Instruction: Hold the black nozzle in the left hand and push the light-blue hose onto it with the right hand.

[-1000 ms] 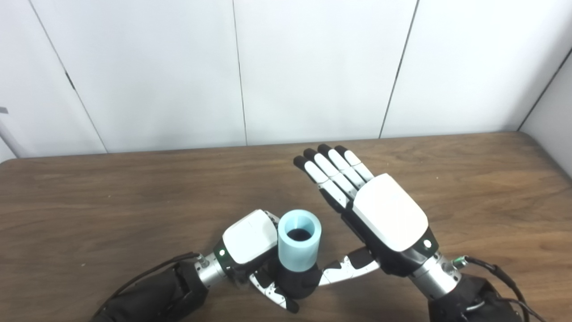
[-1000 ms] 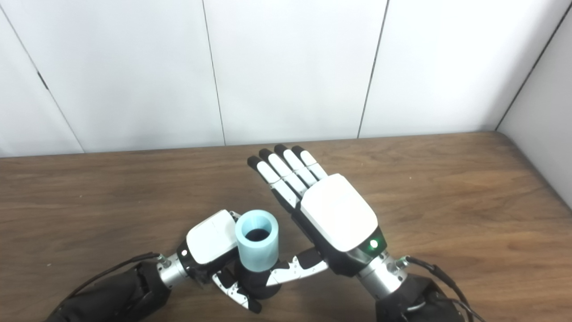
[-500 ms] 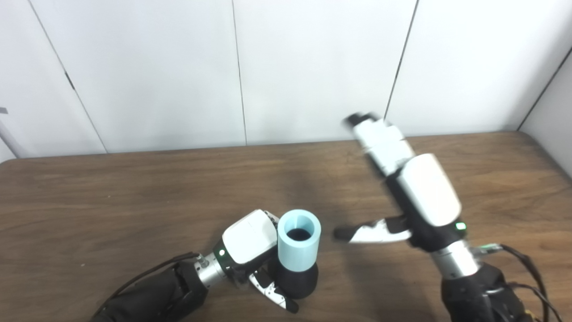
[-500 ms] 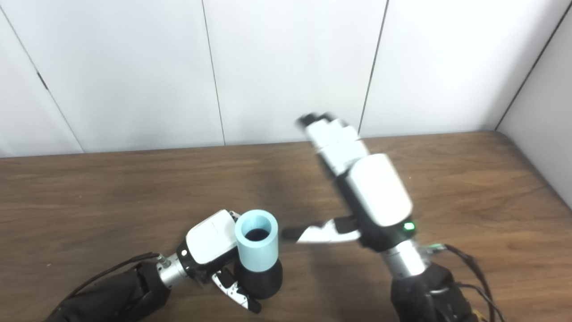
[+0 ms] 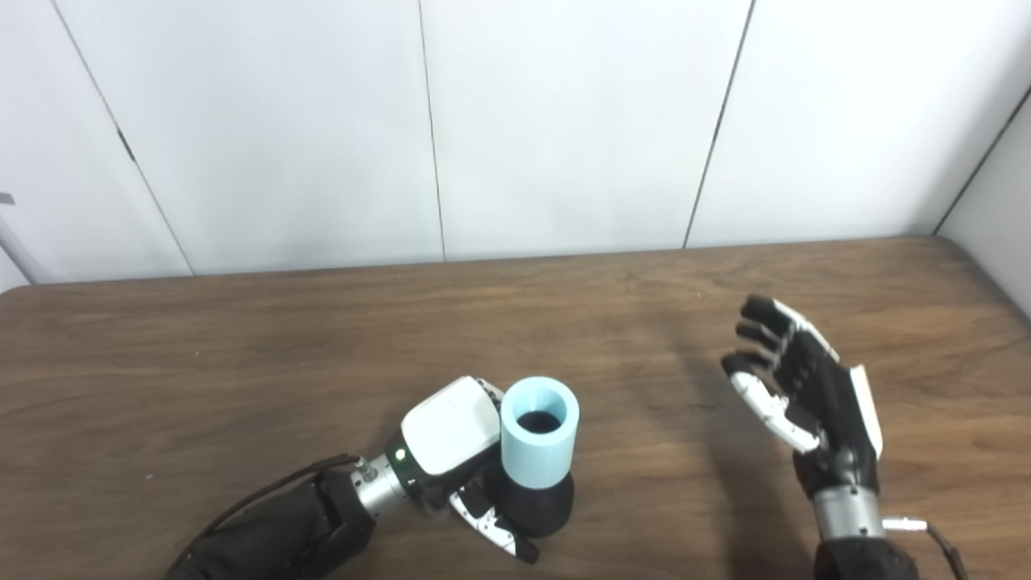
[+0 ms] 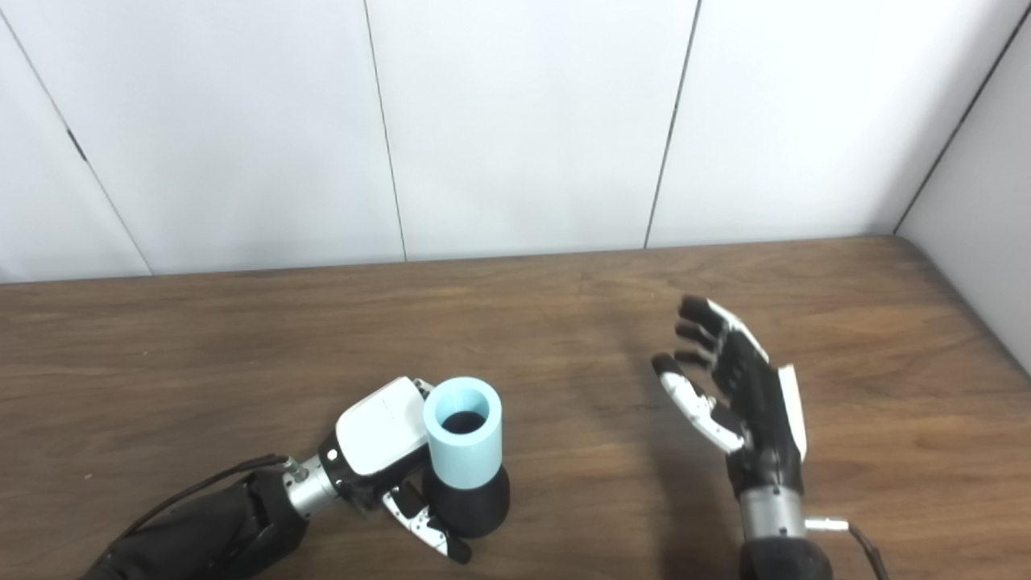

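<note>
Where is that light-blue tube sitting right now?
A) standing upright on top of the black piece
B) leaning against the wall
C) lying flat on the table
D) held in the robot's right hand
A: the light-blue hose stands upright, seated on the black nozzle that the left hand grips; the right hand is open and apart.

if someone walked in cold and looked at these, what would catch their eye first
The light-blue hose, a short upright tube, stands out most: it sits on the black nozzle near the front edge of the brown wooden table, with the left hand wrapped around the nozzle. Next is the right hand, open and empty, raised over the table's right side, well apart from the hose.
</note>
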`<move>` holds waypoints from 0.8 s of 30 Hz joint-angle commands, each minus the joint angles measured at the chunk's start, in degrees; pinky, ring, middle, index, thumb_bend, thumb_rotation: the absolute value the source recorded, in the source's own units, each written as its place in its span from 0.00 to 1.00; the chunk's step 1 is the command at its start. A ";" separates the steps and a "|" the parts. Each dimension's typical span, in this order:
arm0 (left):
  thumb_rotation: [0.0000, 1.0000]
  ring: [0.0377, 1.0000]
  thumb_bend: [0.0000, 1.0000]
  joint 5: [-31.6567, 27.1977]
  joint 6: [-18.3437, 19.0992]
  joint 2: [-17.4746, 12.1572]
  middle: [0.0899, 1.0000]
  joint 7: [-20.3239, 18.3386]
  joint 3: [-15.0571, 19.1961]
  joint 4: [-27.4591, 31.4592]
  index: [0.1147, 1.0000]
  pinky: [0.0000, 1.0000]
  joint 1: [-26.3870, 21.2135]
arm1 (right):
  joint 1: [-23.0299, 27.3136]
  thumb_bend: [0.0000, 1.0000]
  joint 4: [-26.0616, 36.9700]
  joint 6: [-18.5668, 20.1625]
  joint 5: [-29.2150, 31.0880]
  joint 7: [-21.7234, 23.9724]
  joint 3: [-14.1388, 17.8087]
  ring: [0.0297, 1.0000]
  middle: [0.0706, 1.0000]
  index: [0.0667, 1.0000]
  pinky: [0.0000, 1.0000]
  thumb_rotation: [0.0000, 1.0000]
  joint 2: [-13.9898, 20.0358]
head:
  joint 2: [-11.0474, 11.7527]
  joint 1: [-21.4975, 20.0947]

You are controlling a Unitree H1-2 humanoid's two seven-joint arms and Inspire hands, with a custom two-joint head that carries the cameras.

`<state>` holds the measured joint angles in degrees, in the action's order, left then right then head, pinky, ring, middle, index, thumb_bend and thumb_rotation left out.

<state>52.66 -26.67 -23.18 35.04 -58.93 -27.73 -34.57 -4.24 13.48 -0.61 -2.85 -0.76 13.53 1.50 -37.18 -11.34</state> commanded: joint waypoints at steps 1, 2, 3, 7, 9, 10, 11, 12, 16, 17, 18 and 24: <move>0.00 0.26 0.52 5.27 -0.22 1.41 0.36 -3.10 -4.51 -4.74 0.45 0.25 8.97 | 1.63 0.29 0.81 -3.60 1.65 -0.53 -0.11 0.80 0.80 0.78 0.70 0.27 0.77 | -0.05 0.03; 0.00 0.27 0.52 5.79 -0.18 1.51 0.36 -2.86 -4.24 -4.82 0.45 0.26 9.03 | 1.85 0.29 0.47 -3.31 1.94 -0.67 -0.02 0.80 0.81 0.78 0.71 0.27 0.95 | 0.03 0.30; 0.00 0.29 0.52 6.37 -0.14 1.68 0.37 -2.13 -3.98 -5.09 0.45 0.28 9.10 | 2.05 0.29 0.24 -3.09 2.14 -0.81 0.05 0.81 0.81 0.79 0.72 0.26 1.05 | 0.03 0.30; 0.00 0.30 0.52 7.57 -0.07 1.96 0.37 -1.37 -3.11 -5.14 0.46 0.29 9.37 | 2.19 0.29 -0.06 -2.62 2.53 -0.92 -0.04 0.80 0.80 0.78 0.72 0.28 1.53 | -0.11 0.35; 0.00 0.31 0.52 7.89 -0.08 2.14 0.37 -1.00 -2.58 -5.40 0.46 0.29 9.61 | 2.17 0.30 0.02 -2.17 2.75 -1.09 -0.09 0.80 0.80 0.77 0.73 0.31 1.46 | -0.07 0.56; 0.00 0.31 0.52 8.03 -0.09 2.23 0.37 -0.72 -2.33 -5.53 0.46 0.29 9.72 | 2.16 0.30 -0.05 -2.18 2.79 -1.17 -0.15 0.81 0.80 0.78 0.75 0.29 1.49 | -0.02 0.65; 0.00 0.30 0.52 8.15 -0.09 2.30 0.37 -0.58 -2.03 -5.58 0.46 0.29 9.85 | 2.13 0.29 -0.17 -2.41 2.74 -1.17 -0.26 0.81 0.81 0.78 0.75 0.28 1.63 | -0.02 0.64; 0.00 0.31 0.52 8.19 -0.07 2.29 0.37 -0.97 -1.70 -5.38 0.46 0.30 9.97 | 2.11 0.29 -0.28 -2.67 2.68 -1.21 -0.37 0.81 0.80 0.78 0.75 0.27 1.73 | -0.04 0.61; 0.00 0.38 0.52 7.95 -0.07 2.06 0.42 -2.16 -0.79 -4.41 0.43 0.36 10.35 | 2.12 0.31 -0.29 -2.47 2.78 -1.59 -0.56 0.80 0.79 0.76 0.73 0.31 1.72 | -0.04 0.69; 0.00 0.39 0.52 7.92 0.02 2.05 0.42 -2.56 -0.44 -4.21 0.43 0.36 10.50 | 2.12 0.31 -0.36 -2.50 2.74 -1.74 -0.61 0.80 0.79 0.76 0.73 0.31 1.71 | 0.00 0.69; 0.00 0.40 0.52 7.87 0.27 2.00 0.42 -3.44 -0.03 -3.81 0.43 0.37 10.68 | 2.13 0.31 -0.44 -2.65 2.68 -1.88 -0.69 0.79 0.79 0.76 0.73 0.32 1.74 | 0.03 0.69; 0.22 0.71 0.98 5.30 4.32 1.98 0.69 -13.16 3.92 0.43 0.63 0.65 12.92 | 2.03 0.32 -0.08 -2.26 2.06 -2.52 -1.09 0.79 0.78 0.75 0.72 0.34 1.80 | 0.04 0.73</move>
<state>55.89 -26.18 -22.61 28.95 -51.87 -24.68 -31.01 -3.60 11.81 -0.60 -0.72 -2.65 12.69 2.64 -37.09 -10.55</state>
